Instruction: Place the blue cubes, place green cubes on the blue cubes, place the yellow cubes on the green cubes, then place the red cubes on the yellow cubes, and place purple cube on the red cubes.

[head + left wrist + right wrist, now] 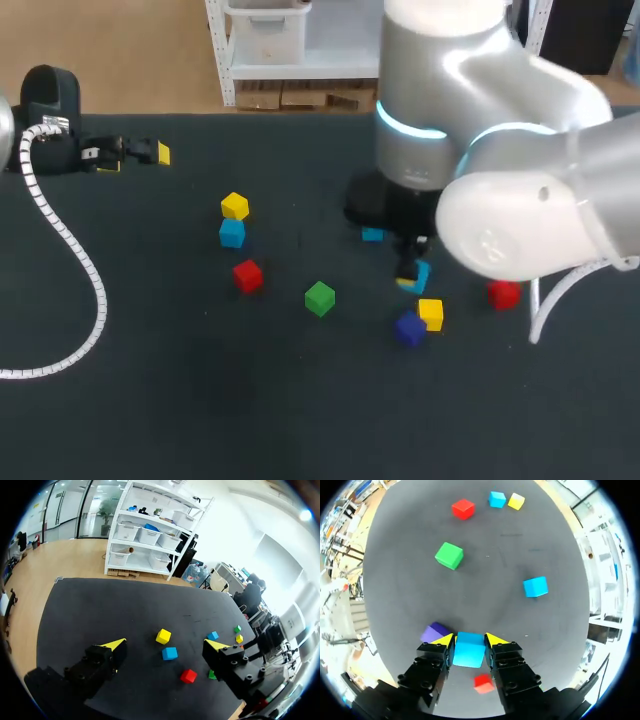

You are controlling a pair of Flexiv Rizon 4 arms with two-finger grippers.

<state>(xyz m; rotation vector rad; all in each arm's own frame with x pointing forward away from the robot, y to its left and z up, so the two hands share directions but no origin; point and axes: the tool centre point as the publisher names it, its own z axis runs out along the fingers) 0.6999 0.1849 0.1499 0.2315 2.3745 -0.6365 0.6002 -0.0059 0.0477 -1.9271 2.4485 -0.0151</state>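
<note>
- A blue cube [469,650] is clamped between the fingers of the right gripper [469,640], a yellow tip pressed to each side.
- That cube is lifted clear of the table [200,400].
- The purple cube [435,631] is seen just beside the right gripper, and a red cube [483,682] is glimpsed under it.
- A second blue cube [536,586] is spotted ahead of the fingers, well apart, with the green cube [449,555] farther ahead.
- The left gripper [165,644] is held wide open, nothing in its grasp, over the table's left rear.
- Ahead of it, a yellow cube [163,636] and a third blue cube [169,653] are found close together.
</note>
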